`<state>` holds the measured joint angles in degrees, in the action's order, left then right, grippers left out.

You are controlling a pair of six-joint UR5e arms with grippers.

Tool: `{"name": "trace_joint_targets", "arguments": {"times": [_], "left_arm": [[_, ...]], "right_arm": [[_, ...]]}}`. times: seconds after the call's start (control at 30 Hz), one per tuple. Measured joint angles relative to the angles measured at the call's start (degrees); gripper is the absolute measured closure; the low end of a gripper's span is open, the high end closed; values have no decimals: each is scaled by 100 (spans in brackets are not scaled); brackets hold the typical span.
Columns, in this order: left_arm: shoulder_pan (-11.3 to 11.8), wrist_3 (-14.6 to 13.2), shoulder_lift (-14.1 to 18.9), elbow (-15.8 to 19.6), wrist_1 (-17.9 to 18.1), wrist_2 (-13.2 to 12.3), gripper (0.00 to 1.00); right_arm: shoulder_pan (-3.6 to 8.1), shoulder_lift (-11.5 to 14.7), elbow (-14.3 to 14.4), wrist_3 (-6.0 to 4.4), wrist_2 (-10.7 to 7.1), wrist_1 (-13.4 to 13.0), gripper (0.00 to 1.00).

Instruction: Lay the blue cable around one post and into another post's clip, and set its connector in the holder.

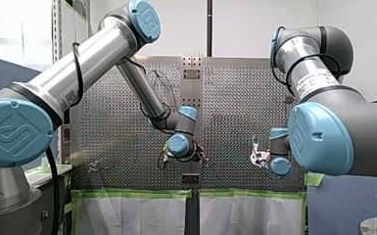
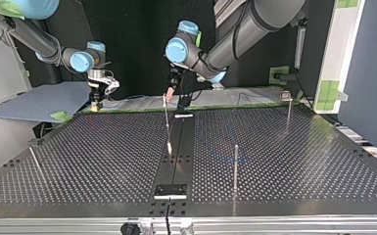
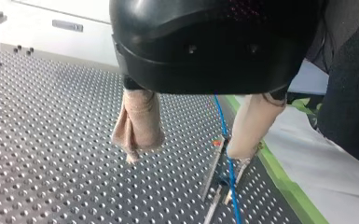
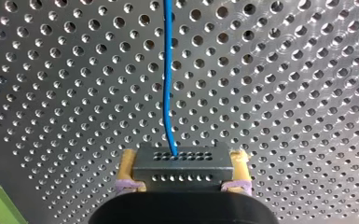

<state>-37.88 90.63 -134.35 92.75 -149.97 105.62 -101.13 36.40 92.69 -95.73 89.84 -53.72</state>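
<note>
In the right wrist view my right gripper (image 4: 182, 158) has its yellow pads (image 4: 127, 164) shut on a dark connector block (image 4: 182, 169). The blue cable (image 4: 167, 79) leaves the block and runs ahead over the perforated table. In the top view this gripper (image 2: 96, 104) hangs over the table's far edge at the left. My left gripper (image 3: 193, 140) stands open, its beige pads (image 3: 139, 122) wide apart. The blue cable (image 3: 224, 135) passes between them, close to one pad, down to a thin clip post (image 3: 217, 168) below. In the top view that gripper (image 2: 169, 92) is just above the post (image 2: 167, 122).
More thin posts stand on the table: one near the front (image 2: 235, 166), one with a clip top at the far right (image 2: 287, 110), and a leaning one at the left (image 2: 34, 159). A black holder plate (image 2: 171, 191) sits at the front middle. Green tape (image 3: 284, 182) marks the table's edge.
</note>
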Motion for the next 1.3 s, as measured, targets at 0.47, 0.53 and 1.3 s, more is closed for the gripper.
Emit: {"name": "trace_joint_targets", "arguments": {"times": [0.47,0.53,1.3], "left_arm": [[-2,9,37,-4,-7,-37,0],[-2,12,38,-4,-7,-37,0],[-66,272,38,-4,166,-432,0]], "right_arm": [[2,-18,-1,-61,-13,47,98],[1,-20,0,-61,-13,50,98],[3,-47,-1,-61,-21,42,98]]}}
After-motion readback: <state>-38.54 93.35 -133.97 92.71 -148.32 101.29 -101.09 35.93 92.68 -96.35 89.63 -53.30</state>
